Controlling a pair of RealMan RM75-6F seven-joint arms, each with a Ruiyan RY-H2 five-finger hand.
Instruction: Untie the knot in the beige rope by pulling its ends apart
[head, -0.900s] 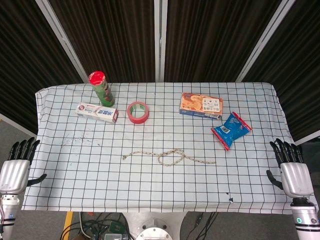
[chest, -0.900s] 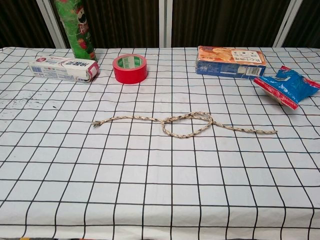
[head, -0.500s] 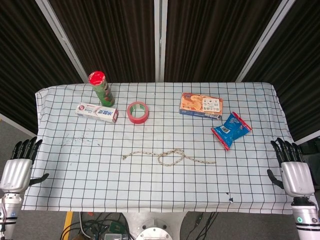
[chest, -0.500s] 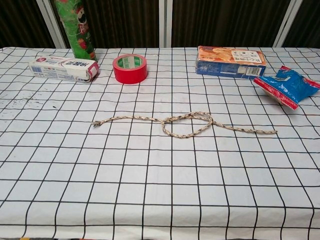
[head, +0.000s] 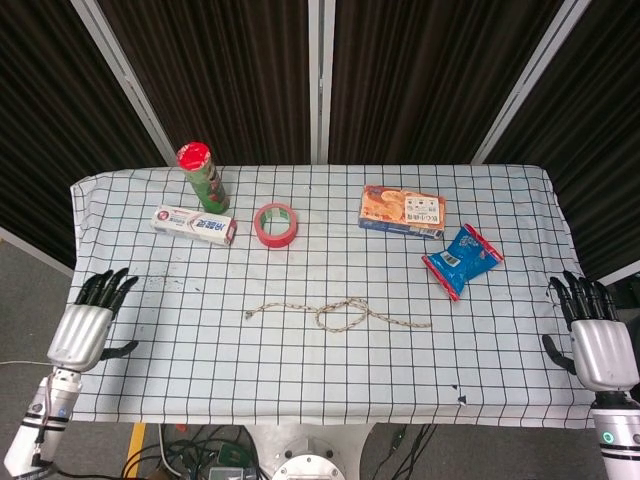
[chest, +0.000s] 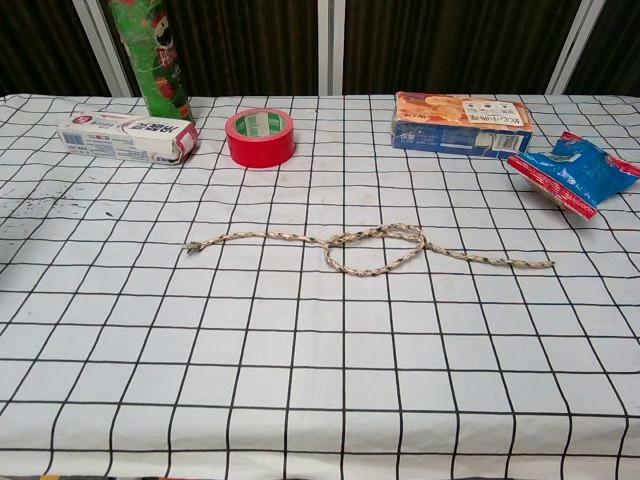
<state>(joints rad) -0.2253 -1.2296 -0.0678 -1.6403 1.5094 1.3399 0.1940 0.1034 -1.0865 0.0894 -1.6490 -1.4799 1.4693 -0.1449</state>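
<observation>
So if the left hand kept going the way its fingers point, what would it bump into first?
Probably the toothpaste box. The left hand sits at the table's near left edge, fingers aimed up and slightly right, with only bare cloth between. Its height is unclear, so it might pass over.

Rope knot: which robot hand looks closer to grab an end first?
Probably the left hand: it is over the table's left edge, open, nearer the rope. The right hand is off the table's right edge.

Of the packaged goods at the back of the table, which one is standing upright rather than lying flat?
The green canister with the red lid, at the back left. The toothpaste box, biscuit box and blue snack bag all lie flat on the cloth.
</observation>
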